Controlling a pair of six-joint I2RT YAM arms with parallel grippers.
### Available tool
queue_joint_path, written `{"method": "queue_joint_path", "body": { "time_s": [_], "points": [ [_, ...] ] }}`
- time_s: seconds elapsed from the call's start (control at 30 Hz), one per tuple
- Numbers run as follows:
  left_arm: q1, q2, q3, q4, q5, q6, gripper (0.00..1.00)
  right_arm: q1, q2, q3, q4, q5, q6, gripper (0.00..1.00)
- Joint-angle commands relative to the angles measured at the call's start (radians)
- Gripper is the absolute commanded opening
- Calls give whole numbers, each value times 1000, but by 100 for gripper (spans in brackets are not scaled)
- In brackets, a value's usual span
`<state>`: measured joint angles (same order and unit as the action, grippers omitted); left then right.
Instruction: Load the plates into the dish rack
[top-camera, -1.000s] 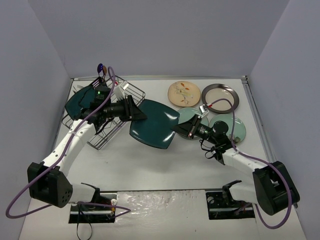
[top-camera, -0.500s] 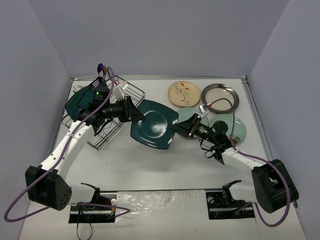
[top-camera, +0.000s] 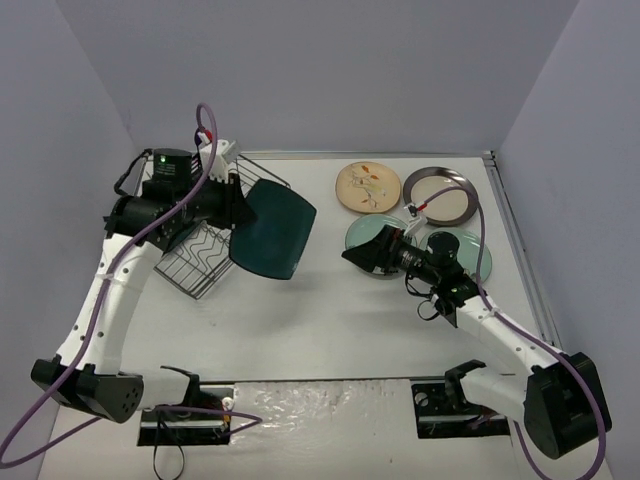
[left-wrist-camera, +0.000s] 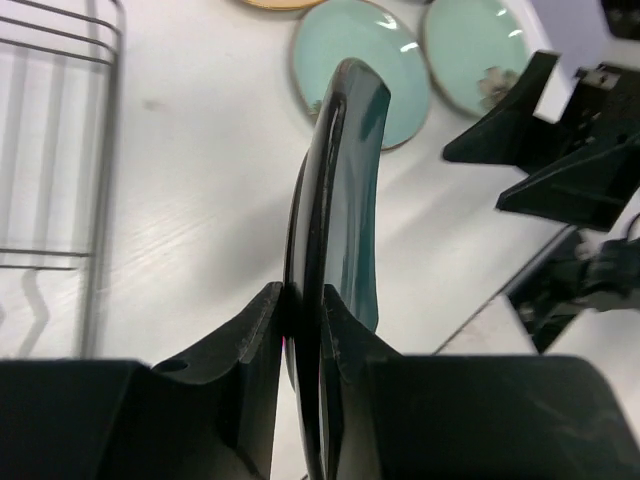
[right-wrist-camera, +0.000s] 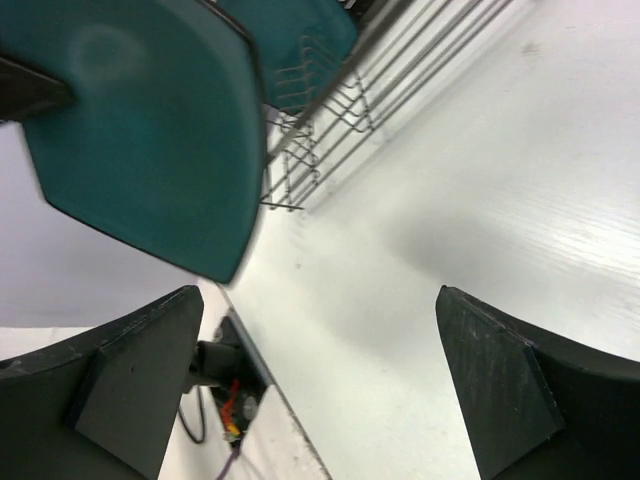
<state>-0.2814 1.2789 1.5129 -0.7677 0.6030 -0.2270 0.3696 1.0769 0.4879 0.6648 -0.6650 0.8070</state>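
Note:
My left gripper (top-camera: 238, 208) is shut on the edge of a dark teal square plate (top-camera: 275, 230) and holds it up on edge just right of the dish rack (top-camera: 200, 262). In the left wrist view the plate (left-wrist-camera: 340, 190) runs edge-on between the jaws of the left gripper (left-wrist-camera: 301, 305). My right gripper (top-camera: 360, 255) stands open and empty over the table, apart from that plate (right-wrist-camera: 150, 130). A second teal plate (right-wrist-camera: 300, 25) stands in the rack (right-wrist-camera: 340, 110). On the table lie a cream floral plate (top-camera: 368, 186), a beige dark-rimmed plate (top-camera: 440, 195) and two mint-green plates (top-camera: 368, 232) (top-camera: 478, 258).
The right arm lies partly over the mint-green plates (left-wrist-camera: 365, 60) (left-wrist-camera: 470, 40). Grey walls close in the table on the left, back and right. The arm bases and cables sit at the near edge.
My right gripper opened and let go of the teal plate. My left arm lifted the plate, turned it on edge and swung it left toward the rack.

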Motion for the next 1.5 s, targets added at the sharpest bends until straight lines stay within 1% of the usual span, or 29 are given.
{"method": "queue_joint_path", "body": {
  "time_s": [0.0, 0.03, 0.1, 0.2, 0.23, 0.3, 0.43, 0.63, 0.77, 0.97, 1.17, 1.33, 1.47],
  "points": [
    [41, -21, 225, -162, -213, 312, 0, -9, -61, 64, -129, 61, -144, 100],
    [42, -5, 265, -197, -278, 353, 0, -10, -66, 64, -140, 65, -153, 100],
    [42, 42, 360, -285, -348, 433, 0, -10, -75, 63, -149, 65, -157, 100],
    [42, 99, 460, -363, -439, 515, 0, -11, -90, 61, -152, 62, -158, 100],
    [43, 120, 477, -371, -512, 537, 0, -11, -96, 60, -152, 62, -160, 100],
    [49, 147, 515, -382, -601, 614, 0, -11, -115, 60, -160, 65, -169, 100],
    [103, 189, 549, -380, -673, 708, 0, -12, -122, 56, -180, 64, -179, 100],
    [237, 240, 550, -285, -603, 813, 0, -12, -99, 49, -192, 31, -174, 100],
    [275, 313, 561, -265, -602, 884, 0, -11, -70, 49, -182, 30, -162, 100],
    [360, 376, 554, -192, -545, 932, 0, -12, -45, 32, -113, 20, -112, 100],
    [372, 418, 563, -173, -482, 950, 0, -17, -27, 34, -106, 25, -101, 100],
    [389, 479, 590, -180, -433, 928, 0, -18, -24, 32, -105, 36, -101, 100],
    [391, 481, 579, -167, -419, 912, 0, -18, -24, 30, -105, 35, -103, 100]
  ]
}}
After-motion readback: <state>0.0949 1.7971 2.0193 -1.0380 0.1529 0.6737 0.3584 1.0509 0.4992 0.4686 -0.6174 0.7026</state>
